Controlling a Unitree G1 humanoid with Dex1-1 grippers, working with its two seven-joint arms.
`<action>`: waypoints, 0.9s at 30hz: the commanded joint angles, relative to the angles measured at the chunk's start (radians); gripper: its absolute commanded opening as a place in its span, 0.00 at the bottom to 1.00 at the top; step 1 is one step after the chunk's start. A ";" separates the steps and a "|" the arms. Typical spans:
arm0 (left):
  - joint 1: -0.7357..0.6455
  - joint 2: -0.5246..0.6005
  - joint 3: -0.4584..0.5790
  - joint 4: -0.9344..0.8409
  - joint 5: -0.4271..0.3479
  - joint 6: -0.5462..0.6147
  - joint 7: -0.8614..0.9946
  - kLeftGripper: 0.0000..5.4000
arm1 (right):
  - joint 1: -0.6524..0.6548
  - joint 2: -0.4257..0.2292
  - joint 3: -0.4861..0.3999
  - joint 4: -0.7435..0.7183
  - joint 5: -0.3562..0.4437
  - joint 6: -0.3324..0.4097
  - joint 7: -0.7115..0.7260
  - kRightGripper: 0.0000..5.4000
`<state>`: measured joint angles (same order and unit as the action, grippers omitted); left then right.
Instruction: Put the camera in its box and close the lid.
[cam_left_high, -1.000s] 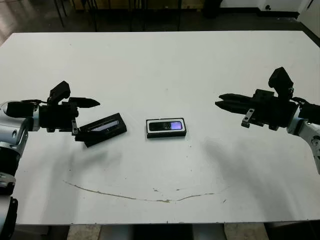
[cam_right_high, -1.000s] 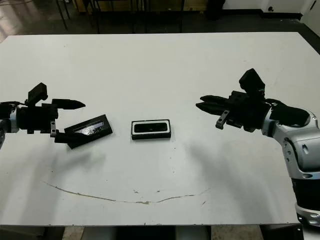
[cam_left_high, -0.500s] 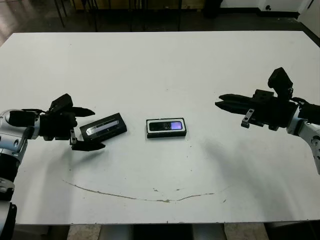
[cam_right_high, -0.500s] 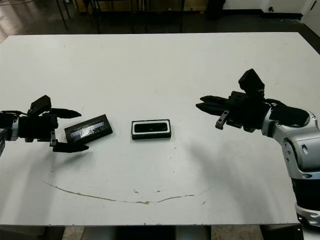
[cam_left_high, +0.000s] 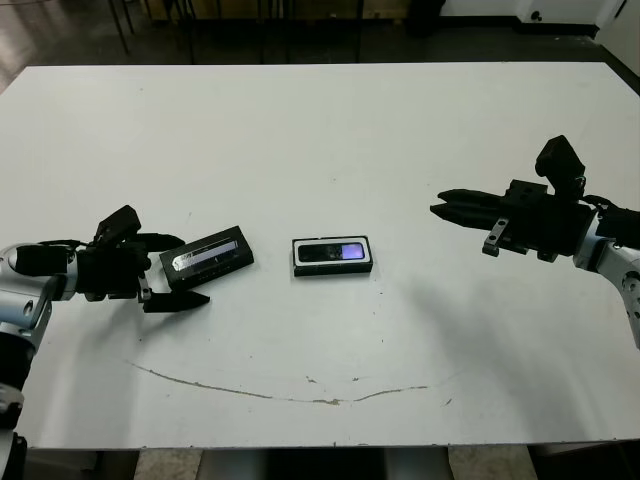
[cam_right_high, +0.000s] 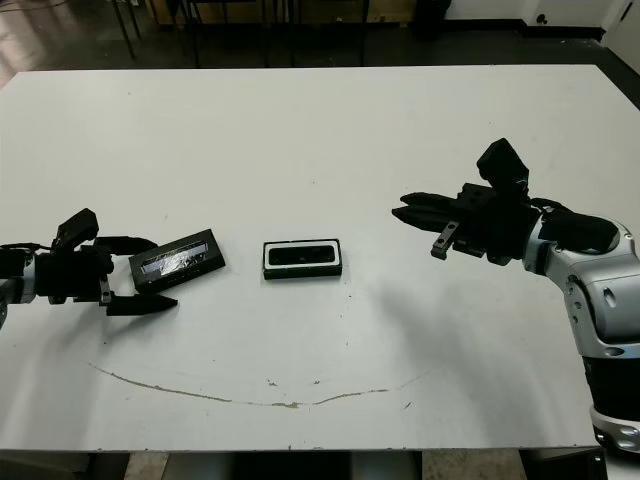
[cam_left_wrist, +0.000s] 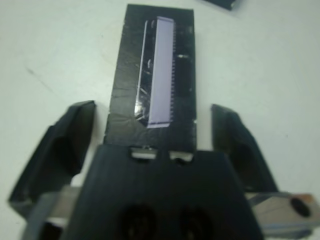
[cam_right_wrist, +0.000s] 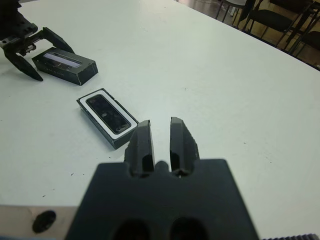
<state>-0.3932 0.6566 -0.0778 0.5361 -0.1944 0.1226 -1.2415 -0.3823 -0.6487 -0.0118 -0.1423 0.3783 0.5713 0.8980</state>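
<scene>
Left claw (cam_left_high: 172, 270) wide open, empty, low over table (cam_left_high: 320, 130), fingers straddling near end of lid (cam_left_high: 207, 258). Lid flat, long axis running straight ahead from claw. Beyond lid: box (cam_left_high: 333, 256), camera (cam_left_high: 334, 251) already seated inside. Right claw (cam_left_high: 446, 207) nearly shut, empty, well apart from box. Left arm nearer lid.

The left gripper's (cam_left_wrist: 150, 135) black body hides the near end of the lid (cam_left_wrist: 155, 85) in the left wrist view. A dark corner at that picture's top edge is cut off, too little to identify.
</scene>
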 joint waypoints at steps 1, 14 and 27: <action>0.019 -0.014 -0.003 0.048 -0.012 0.046 -0.030 0.62 | -0.003 -0.017 0.010 0.010 -0.005 0.013 0.004 0.00; 0.068 -0.017 0.034 -0.125 -0.035 0.095 0.098 0.22 | 0.011 -0.007 0.008 0.023 -0.011 -0.036 0.008 0.00; 0.122 -0.140 0.108 -0.554 -0.149 0.120 0.330 0.20 | 0.058 0.095 -0.083 0.071 0.060 -0.073 -0.068 0.00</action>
<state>-0.2857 0.5214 0.0363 -0.0053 -0.3428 0.2328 -0.9228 -0.3462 -0.5685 -0.0841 -0.0927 0.4357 0.5119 0.8428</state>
